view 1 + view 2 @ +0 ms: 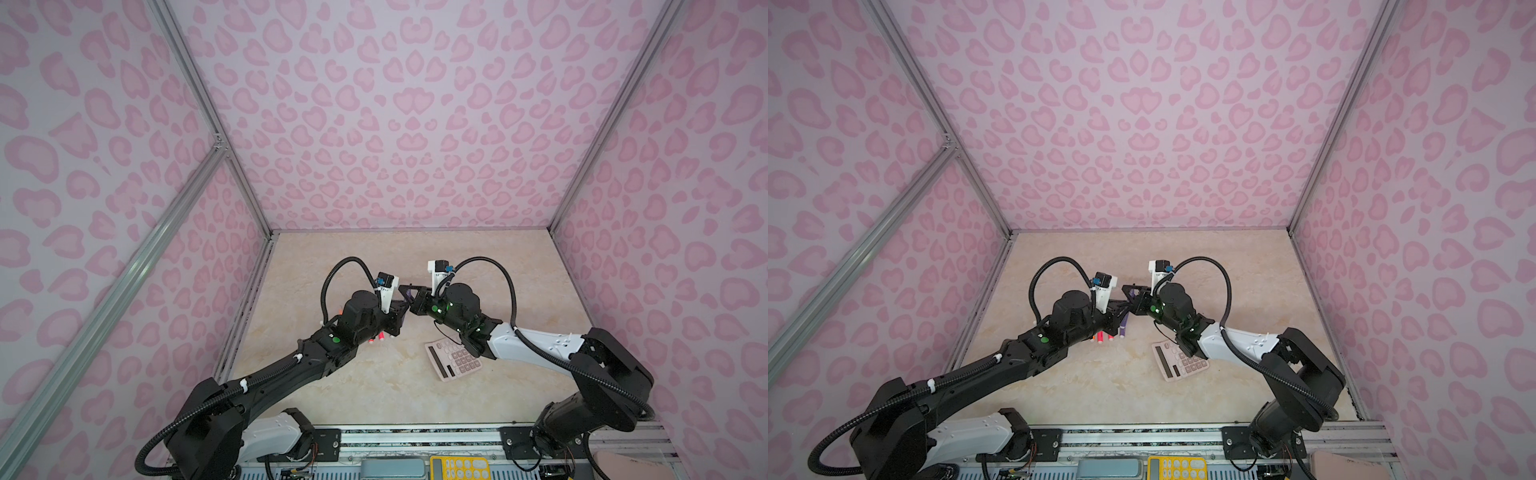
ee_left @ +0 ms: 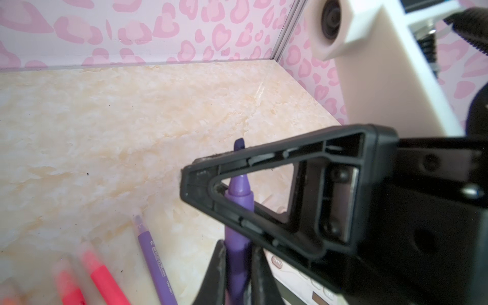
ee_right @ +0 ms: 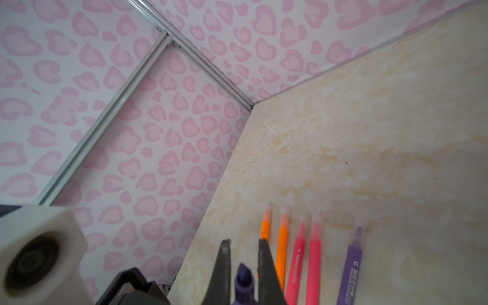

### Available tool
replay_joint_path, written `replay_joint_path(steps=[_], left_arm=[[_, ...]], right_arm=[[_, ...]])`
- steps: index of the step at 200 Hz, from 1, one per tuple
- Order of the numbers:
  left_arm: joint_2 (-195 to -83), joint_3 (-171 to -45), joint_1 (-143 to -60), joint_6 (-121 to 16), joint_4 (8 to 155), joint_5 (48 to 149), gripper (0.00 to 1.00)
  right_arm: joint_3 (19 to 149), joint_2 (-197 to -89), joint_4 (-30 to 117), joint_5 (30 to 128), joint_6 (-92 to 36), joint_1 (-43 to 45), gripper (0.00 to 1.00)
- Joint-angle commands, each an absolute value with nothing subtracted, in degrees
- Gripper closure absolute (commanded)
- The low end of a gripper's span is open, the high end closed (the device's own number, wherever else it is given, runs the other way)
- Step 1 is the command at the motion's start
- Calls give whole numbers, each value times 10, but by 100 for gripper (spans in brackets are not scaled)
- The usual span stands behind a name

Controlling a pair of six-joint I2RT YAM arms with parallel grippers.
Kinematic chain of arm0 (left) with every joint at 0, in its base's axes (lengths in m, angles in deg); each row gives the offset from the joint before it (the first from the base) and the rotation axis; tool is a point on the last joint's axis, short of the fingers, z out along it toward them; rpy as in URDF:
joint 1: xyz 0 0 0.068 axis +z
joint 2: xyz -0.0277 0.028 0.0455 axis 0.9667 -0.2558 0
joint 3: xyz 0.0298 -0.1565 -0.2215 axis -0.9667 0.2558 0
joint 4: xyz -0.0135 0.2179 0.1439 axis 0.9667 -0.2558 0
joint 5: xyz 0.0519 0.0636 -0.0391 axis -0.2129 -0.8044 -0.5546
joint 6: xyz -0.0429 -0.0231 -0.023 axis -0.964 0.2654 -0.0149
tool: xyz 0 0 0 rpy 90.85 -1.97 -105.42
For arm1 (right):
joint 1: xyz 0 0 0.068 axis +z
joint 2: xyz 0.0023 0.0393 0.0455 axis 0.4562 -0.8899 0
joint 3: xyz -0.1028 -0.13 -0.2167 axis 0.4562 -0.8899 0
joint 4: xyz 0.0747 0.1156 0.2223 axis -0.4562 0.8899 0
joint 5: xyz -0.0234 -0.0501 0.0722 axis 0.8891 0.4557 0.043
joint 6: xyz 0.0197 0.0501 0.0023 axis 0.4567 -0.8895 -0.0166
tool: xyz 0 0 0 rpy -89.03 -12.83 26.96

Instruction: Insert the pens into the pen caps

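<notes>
Above the table (image 1: 374, 257) middle, left gripper (image 2: 239, 245) clamps the purple pen (image 2: 239, 195) by its barrel, right gripper (image 3: 244, 240) pinches the same pen near its tip, five other pens (image 3: 314, 253) lie rowed on the surface nearby wearing clear caps (image 3: 302, 223).

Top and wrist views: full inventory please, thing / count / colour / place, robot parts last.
orange pens: 2, orange, lying side by side on the table, capped
pink-red pens: 2, pink-red, next to the orange ones, capped
lying purple pen: 1, purple, at the end of the row, capped
held purple pen: 1, purple, off the table between both end effectors, tip bare
pen caps: 5 seen, clear, on the lying pens' tips; no sixth visible
pink calculator: 1, pink, on the table, partly under the right arm
yellow calculator: 1, yellow, at the front rail
table: 1, beige marble look
left end effector: 1, black, shut on the held purple pen
right end effector: 1, black, shut around that pen's tip end
</notes>
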State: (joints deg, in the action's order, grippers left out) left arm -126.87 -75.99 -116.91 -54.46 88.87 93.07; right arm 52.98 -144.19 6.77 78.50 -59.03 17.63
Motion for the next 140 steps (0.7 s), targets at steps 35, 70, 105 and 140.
replay_joint_path(steps=[35,70,105,140], left_arm=[[-1281,-772,-1170,-543,902,958,81],[-1292,-776,-1169,-543,899,959,75],[-1285,-773,-1170,-544,900,948,79],[-1270,-765,-1169,-546,901,934,89]], right_arm=[[533,-1447,52,763,-599,186,100],[534,-1450,50,763,-596,196,100],[542,-1453,53,760,-596,201,100],[544,-1460,57,767,-590,205,100]])
